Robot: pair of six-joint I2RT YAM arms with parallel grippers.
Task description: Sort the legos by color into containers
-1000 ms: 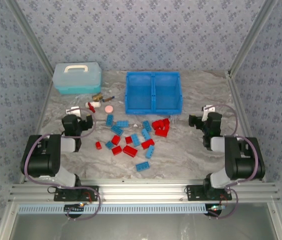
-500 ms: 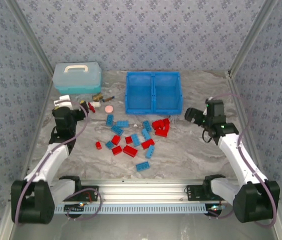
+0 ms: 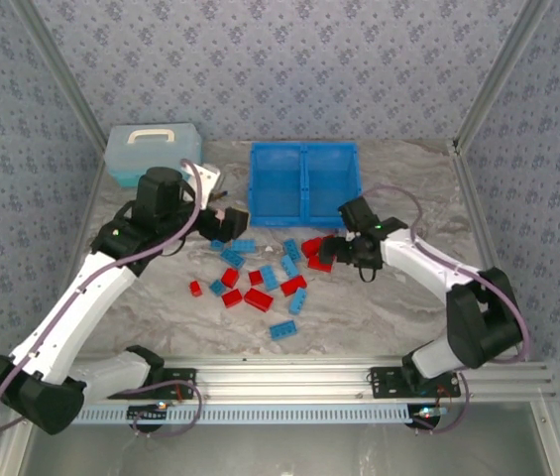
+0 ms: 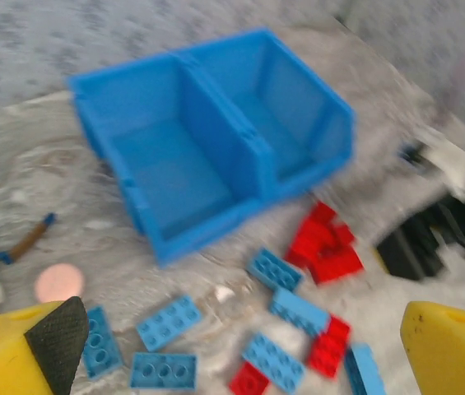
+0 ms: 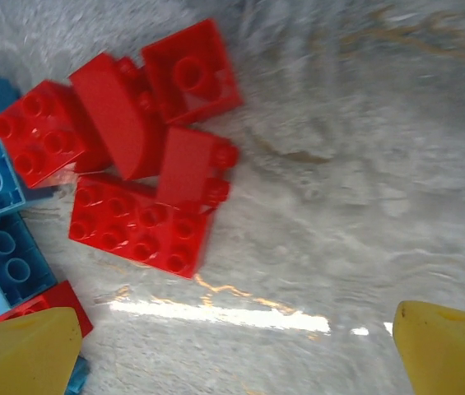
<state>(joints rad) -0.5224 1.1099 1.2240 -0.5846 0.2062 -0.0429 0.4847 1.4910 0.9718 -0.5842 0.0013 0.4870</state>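
Note:
Red and blue legos lie scattered mid-table, with a red cluster [image 3: 319, 253] on the right and blue bricks [image 3: 232, 256] on the left. Behind them stands the bright blue bin [image 3: 304, 149], whose two compartments look empty. My left gripper [image 3: 224, 222] hovers open over the left blue bricks. In the left wrist view its yellow fingers [image 4: 18, 354] frame blue bricks [image 4: 168, 322] and the bin [image 4: 224, 132]. My right gripper [image 3: 343, 248] is open beside the red cluster. Its wrist view shows red bricks [image 5: 141, 222] up and left of the open gripper [image 5: 228, 329], with bare table between the jaws.
A pale blue lidded box [image 3: 149, 149] sits at the back left. A pink disc [image 4: 58, 281] and small bits [image 4: 26, 240] lie left of the bin. An aluminium rail [image 3: 289, 377] runs along the near edge, and metal posts frame the sides.
Both arms have unfolded from the table's sides toward the middle. The left gripper swung right to the blue bricks, the right gripper left to the red cluster. Both stayed open.

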